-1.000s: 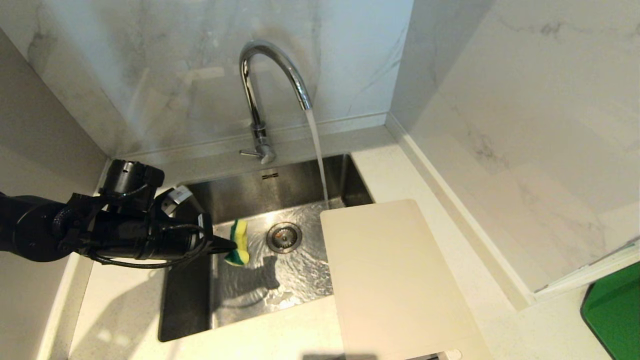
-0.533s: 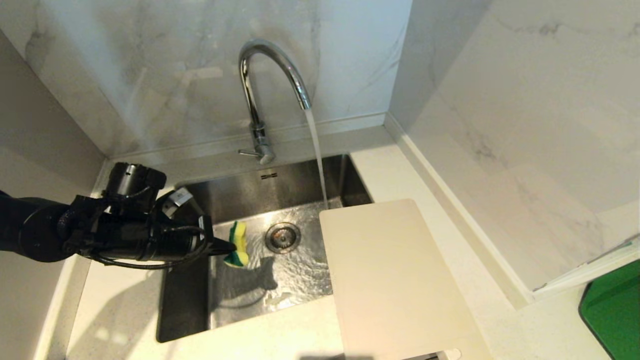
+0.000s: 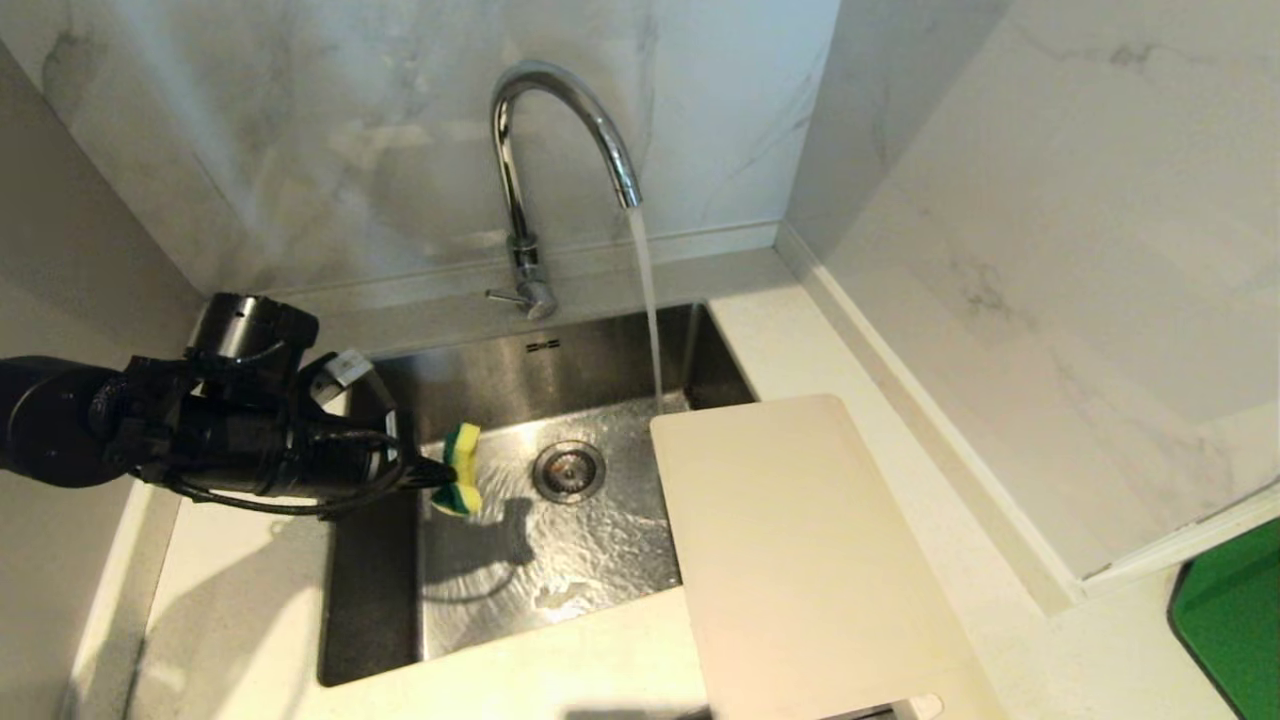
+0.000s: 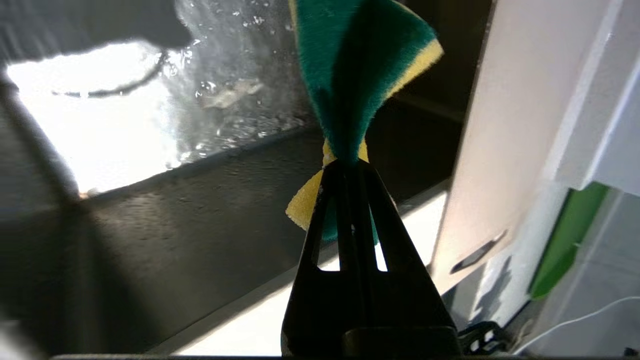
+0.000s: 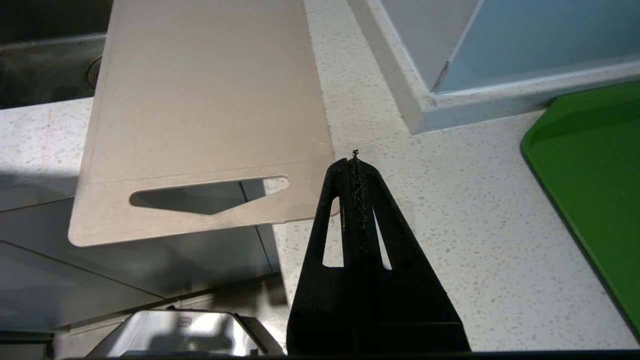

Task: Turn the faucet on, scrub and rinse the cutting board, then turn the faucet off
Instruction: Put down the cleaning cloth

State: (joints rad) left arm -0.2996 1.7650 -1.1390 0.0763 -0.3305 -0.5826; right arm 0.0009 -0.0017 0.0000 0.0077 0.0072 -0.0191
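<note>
One sponge (image 3: pixel 460 482) pinched in left gripper (image 3: pixel 437 476), faucet (image 3: pixel 530 180) running

speckled white counter (image 3: pixel 250 640) carries the cutting board (image 3: pixel 800 560) and green tray (image 3: pixel 1235 630).

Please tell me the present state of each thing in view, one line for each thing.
faucet: on, water running into the sink.
cutting board: flat, partly over the sink, dry-looking.
sponge: pinched and held over the sink.
left gripper: shut on the sponge.
right gripper: shut, empty, above the counter.
</note>
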